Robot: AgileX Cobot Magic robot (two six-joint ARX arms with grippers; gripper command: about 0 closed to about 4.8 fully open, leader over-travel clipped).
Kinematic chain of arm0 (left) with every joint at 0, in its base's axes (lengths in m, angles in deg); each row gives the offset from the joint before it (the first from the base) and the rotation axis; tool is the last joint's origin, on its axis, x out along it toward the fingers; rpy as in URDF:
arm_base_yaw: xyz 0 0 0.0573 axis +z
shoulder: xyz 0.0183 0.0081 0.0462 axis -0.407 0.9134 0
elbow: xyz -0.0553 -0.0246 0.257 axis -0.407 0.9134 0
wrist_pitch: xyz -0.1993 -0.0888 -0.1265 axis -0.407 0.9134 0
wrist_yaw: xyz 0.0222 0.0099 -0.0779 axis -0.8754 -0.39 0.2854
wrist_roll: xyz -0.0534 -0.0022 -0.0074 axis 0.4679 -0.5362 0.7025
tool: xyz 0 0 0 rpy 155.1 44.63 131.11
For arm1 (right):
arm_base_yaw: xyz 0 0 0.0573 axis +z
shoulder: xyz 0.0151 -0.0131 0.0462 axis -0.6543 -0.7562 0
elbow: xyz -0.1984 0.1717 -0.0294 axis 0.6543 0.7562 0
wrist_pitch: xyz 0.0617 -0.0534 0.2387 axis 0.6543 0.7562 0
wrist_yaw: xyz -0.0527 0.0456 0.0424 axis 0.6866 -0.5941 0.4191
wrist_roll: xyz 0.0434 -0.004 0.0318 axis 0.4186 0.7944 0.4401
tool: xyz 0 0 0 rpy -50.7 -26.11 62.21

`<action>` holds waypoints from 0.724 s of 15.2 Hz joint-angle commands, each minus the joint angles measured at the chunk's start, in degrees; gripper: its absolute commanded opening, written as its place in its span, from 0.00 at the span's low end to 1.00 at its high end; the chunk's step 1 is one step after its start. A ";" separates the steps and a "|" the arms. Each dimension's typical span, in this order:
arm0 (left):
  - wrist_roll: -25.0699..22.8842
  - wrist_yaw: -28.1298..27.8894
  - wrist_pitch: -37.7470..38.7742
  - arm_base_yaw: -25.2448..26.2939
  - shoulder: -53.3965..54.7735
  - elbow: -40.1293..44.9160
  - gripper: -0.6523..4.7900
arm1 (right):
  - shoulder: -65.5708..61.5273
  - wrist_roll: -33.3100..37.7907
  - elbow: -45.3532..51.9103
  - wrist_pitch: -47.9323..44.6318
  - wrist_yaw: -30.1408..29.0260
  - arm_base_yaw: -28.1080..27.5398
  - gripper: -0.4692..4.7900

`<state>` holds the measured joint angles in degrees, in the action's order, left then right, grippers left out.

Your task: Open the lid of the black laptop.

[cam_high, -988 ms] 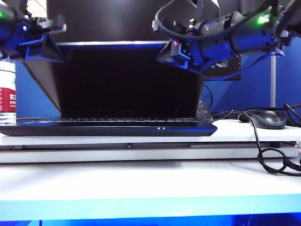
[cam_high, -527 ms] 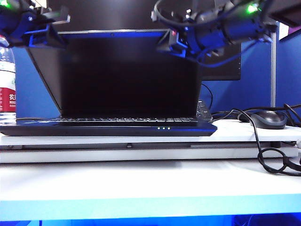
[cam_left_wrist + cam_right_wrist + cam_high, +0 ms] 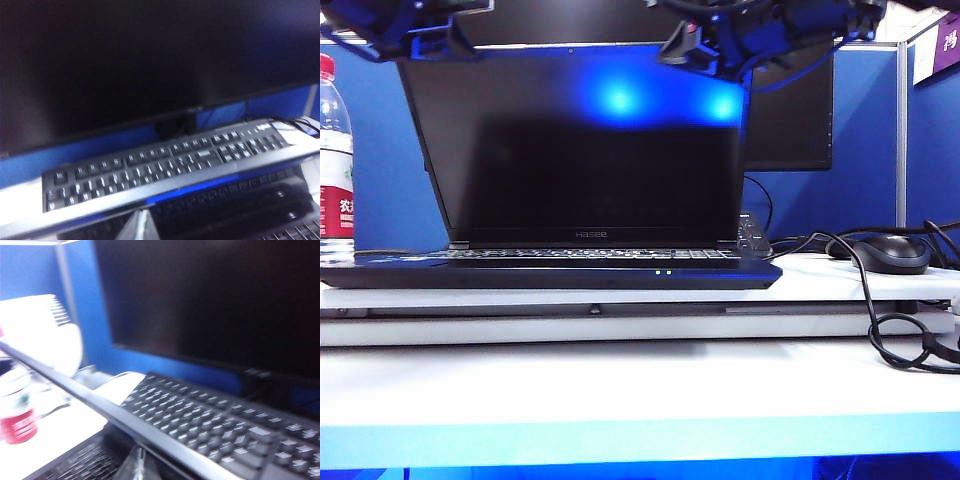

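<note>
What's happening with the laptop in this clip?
Two robot arms are opening the laptop. The left gripper and right gripper sit at the top corners of the lid, which stands nearly upright with its dark screen showing. The jaws are shut, but not on the lid's edge. A bottle and a mouse sit to either side.

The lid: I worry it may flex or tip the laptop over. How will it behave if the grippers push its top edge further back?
The lid looks thin, so pushing at both top corners, near the left gripper and right gripper, probably limits twisting. The black laptop has a wide flat base, so tipping seems unlikely. Both grippers touch the lid.
</note>
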<state>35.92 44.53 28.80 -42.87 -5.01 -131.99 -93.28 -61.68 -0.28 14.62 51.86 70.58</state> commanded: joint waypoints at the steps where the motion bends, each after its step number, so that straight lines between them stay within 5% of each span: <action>1: -0.46 -0.13 -2.64 0.09 3.58 -4.68 0.11 | 0.44 -2.36 -2.71 -1.97 1.49 -1.46 0.08; 11: 0.35 3.61 -4.96 3.72 12.66 -13.97 0.11 | -8.28 -5.97 -16.83 3.63 -1.22 -4.37 0.08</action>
<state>35.11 46.78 24.61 -39.89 7.12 -144.93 -101.41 -67.23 -15.67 20.98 49.58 66.34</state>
